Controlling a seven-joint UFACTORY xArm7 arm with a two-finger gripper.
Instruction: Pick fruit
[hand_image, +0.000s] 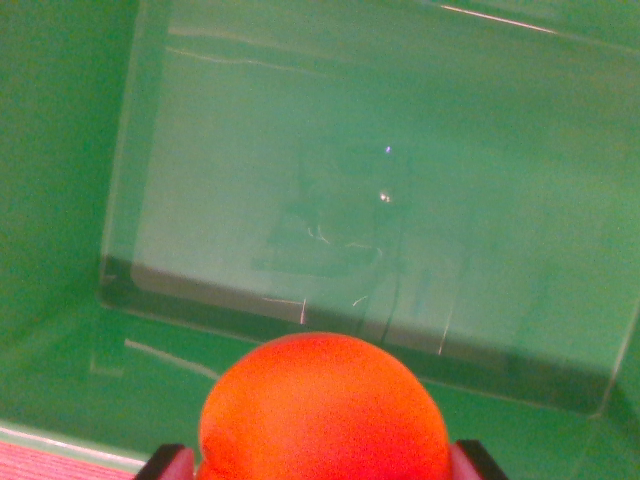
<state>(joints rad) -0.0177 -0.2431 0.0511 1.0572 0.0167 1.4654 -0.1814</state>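
1. The orange fruit (322, 410) is cut off by the bottom edge of the wrist view; its underside is out of sight.
2. Of the tool (322, 466) only two dark finger tips show, at either side of the fruit; the rest lies below the frame.
3. The green container (380, 215) runs off the top and right edges, so its far rim is unseen.
4. Its floor carries a blurred dark reflection, too vague to identify.
5. A pinkish strip (50, 462) at the bottom-left corner is clipped and unidentifiable.
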